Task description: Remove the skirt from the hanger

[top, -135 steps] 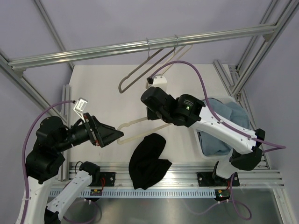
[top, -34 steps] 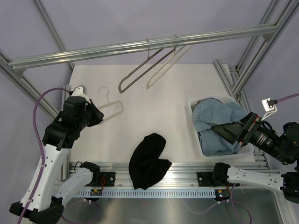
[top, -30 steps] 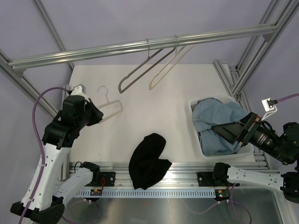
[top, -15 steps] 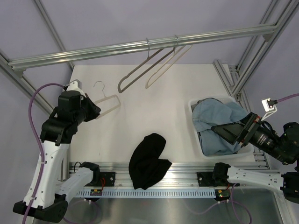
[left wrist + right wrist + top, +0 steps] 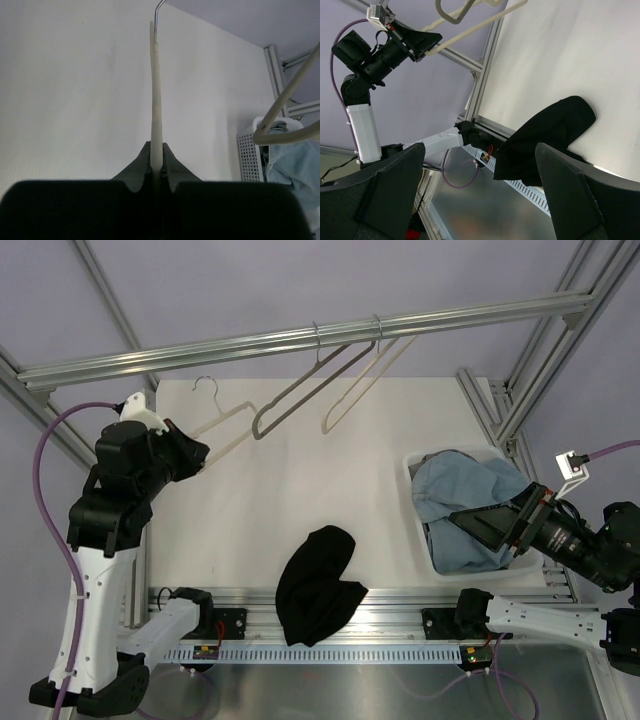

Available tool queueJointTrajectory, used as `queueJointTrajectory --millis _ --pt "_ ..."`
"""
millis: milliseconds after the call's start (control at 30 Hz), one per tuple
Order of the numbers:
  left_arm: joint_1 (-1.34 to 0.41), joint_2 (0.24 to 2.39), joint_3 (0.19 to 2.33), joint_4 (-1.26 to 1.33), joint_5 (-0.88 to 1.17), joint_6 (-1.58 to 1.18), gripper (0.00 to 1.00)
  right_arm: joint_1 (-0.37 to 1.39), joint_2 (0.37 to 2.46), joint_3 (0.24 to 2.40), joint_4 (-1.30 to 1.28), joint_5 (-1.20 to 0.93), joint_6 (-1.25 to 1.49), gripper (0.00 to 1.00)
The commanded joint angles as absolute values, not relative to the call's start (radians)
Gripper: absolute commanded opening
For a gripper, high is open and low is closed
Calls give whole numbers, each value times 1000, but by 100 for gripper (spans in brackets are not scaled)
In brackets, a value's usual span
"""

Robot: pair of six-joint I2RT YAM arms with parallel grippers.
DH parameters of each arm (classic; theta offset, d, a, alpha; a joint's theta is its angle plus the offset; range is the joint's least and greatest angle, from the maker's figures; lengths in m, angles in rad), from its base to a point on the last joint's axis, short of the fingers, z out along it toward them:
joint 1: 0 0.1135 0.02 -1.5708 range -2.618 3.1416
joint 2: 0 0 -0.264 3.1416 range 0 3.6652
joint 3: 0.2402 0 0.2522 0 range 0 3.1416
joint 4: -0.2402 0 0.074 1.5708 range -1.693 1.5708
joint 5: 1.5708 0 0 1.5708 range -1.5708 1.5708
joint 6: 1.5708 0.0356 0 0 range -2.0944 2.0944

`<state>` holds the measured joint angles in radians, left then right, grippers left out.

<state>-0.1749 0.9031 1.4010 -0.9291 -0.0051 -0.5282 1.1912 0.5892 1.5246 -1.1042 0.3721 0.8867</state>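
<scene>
The skirt is on the table. The grey-taupe hanger [image 5: 257,424] hangs bare from the overhead rail [image 5: 200,348]; its looped end also shows in the right wrist view [image 5: 451,18]. My left gripper [image 5: 197,455] is raised at the left and shut on a paler cream hanger [image 5: 222,422], whose metal hook points up toward the rail. In the left wrist view that cream hanger [image 5: 156,100] stands edge-on, pinched between my left gripper's [image 5: 156,156] closed jaws. My right gripper [image 5: 490,525] hovers open over the basket, and nothing lies between its fingers [image 5: 480,147].
The plain black skirt [image 5: 318,585] lies crumpled at the table's near edge. A white perforated basket [image 5: 412,465] at the right holds light blue jeans [image 5: 465,495]. A second cream hanger [image 5: 350,400] hangs on the rail beside the grey one. Frame posts stand at the corners.
My left arm has taken the cream hanger from my right gripper and carried it toward the rail. The right arm has moved up and over to the basket and opened.
</scene>
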Motion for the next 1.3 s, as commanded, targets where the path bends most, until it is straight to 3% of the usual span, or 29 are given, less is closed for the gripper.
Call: queueJointTrajectory --millis 0,433,700,1267 --pt "-172 859 1437 -799 48 -489 0 1198 606 1508 -1072 368 876 100" --pt "-172 508 1367 -766 199 -451 0 1197 623 1514 -1092 408 830 99" --pt "-172 476 1332 -753 248 -448 0 1198 617 1490 -1068 396 828 99" --pt "-170 756 1380 -390 587 -422 0 1197 630 1489 -1066 393 821 99"
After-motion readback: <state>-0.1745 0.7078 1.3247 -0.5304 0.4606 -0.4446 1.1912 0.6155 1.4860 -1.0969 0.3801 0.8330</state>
